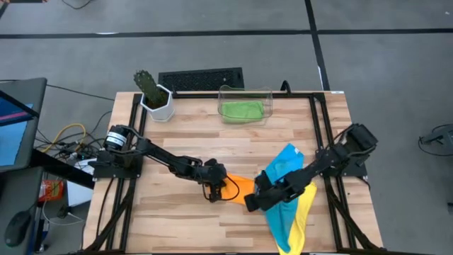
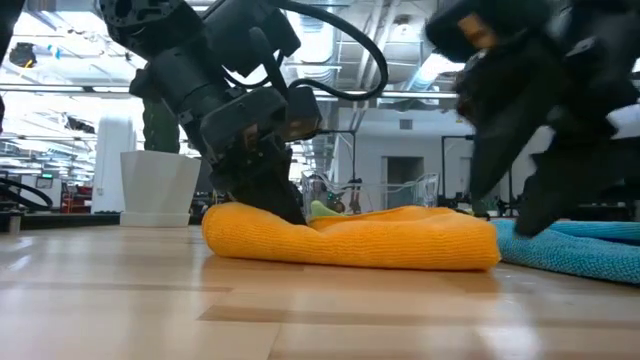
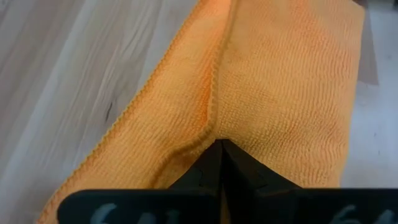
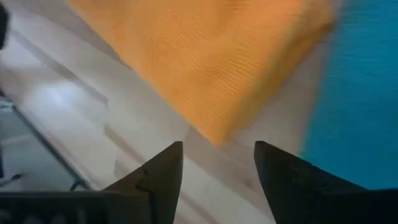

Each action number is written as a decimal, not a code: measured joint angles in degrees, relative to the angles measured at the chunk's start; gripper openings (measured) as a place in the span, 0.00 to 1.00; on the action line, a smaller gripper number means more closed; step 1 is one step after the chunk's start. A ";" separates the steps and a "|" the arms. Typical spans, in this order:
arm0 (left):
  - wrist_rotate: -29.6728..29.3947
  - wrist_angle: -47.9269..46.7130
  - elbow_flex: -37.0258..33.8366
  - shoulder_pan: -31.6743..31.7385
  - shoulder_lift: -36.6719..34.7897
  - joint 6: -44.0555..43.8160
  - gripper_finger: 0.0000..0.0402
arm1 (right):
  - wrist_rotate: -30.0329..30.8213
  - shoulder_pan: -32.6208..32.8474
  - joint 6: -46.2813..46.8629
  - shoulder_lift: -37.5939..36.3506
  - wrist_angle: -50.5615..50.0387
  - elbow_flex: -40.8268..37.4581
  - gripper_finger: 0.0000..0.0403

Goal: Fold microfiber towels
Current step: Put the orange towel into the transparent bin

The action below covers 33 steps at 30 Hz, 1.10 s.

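Both jaws flank the folded orange towel [image 1: 241, 188], left pinching it.

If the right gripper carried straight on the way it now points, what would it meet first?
Most likely the near corner of the orange towel, just ahead of the open right gripper. Depth is unclear, so it might brush the wooden table first.

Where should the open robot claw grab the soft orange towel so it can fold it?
Probably the free corner of the folded orange microfiber towel nearest the right gripper, coming from that gripper's side, where the blue towel lies. That corner sits flat on the wooden table, just ahead of the open fingers, while the left gripper, shut, pinches the opposite edge.
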 joint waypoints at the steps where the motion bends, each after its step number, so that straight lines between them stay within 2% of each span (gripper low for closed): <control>1: -0.06 0.19 -0.05 -0.05 -0.05 -0.41 0.00 | 0.13 -0.45 -0.05 1.16 -0.24 0.79 0.55; 8: 0.50 0.95 -0.18 -0.49 0.01 -2.66 0.00 | -0.12 -3.49 -1.12 7.05 -5.97 6.90 0.53; 18: 2.51 1.18 -0.19 -1.07 0.06 -3.24 0.00 | 0.74 -3.01 -1.68 4.54 -20.93 10.48 0.51; 23: 2.21 1.71 -1.37 -2.33 -0.08 -5.89 0.00 | 1.46 -4.15 -2.49 5.27 -17.08 10.44 0.51; 33: 1.75 2.19 -2.22 -2.77 -0.19 -9.89 0.00 | 1.85 -4.87 -2.08 5.28 -16.92 10.44 0.51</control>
